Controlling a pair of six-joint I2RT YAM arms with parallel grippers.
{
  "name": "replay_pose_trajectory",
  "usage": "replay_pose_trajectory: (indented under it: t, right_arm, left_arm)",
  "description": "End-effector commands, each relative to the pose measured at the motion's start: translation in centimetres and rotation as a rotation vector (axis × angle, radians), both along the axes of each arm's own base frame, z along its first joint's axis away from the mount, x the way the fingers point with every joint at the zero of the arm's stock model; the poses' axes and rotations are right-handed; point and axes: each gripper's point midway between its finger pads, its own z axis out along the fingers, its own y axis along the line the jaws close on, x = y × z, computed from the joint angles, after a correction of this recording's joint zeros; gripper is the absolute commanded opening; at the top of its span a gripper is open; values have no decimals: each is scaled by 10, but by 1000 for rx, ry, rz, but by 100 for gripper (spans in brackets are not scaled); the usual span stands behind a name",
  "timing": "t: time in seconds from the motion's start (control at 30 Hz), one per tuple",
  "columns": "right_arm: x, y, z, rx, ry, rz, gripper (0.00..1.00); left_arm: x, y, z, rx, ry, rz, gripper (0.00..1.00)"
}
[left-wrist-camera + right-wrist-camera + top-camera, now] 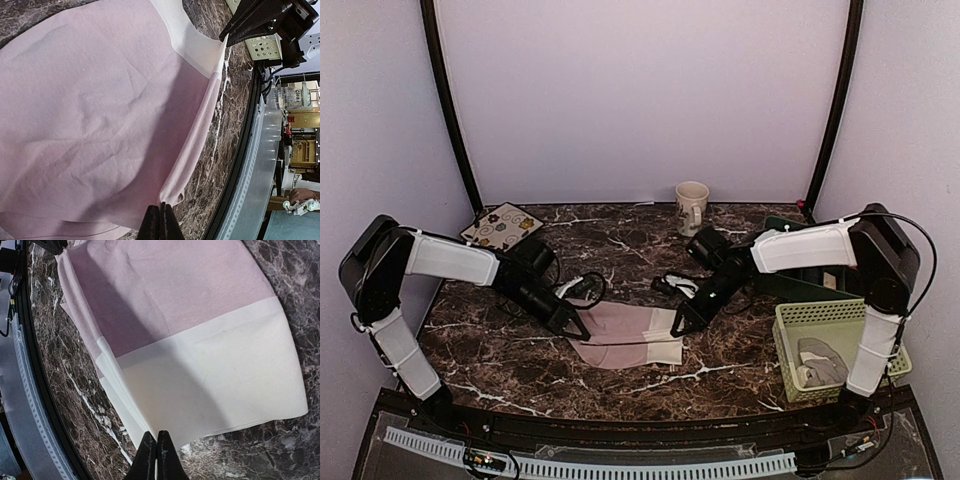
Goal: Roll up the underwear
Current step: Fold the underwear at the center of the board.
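The underwear (625, 338) is a dusty pink cloth with a cream panel, lying partly folded on the dark marble table (500, 350) between the two arms. My left gripper (582, 328) is shut on its pink left corner. In the left wrist view, the gripper (161, 206) pinches a small fold of the pink cloth (100, 110). My right gripper (678, 326) is shut on the cream right end. In the right wrist view, the gripper (156, 434) clamps the folded edge of the cream panel (215, 375). The held edge is lifted slightly off the lower layer.
A beige mug (692, 206) stands at the back centre. A patterned card (502, 226) lies at the back left. A green basket (820, 312) holding a grey cloth (820, 362) sits at the front right under the right arm. Cables (582, 286) trail along the arms.
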Motion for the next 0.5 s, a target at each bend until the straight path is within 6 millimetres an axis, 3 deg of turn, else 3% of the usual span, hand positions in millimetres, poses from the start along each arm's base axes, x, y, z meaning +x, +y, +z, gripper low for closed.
replay_pose_trajectory:
  t: [0.0,0.4,0.47]
  right_arm:
    - [-12,-14,-9,-60,11,18,0]
    - [-23,-15,-12,-72,22,53,0]
    - [-27,-14,-12,-71,32,67,4]
  left_arm:
    - [-11,0,1,0,10,-14,0]
    - [-22,-2,-6,11,23,-49,0]
    - [-26,-5,-4,2,17,-68,3]
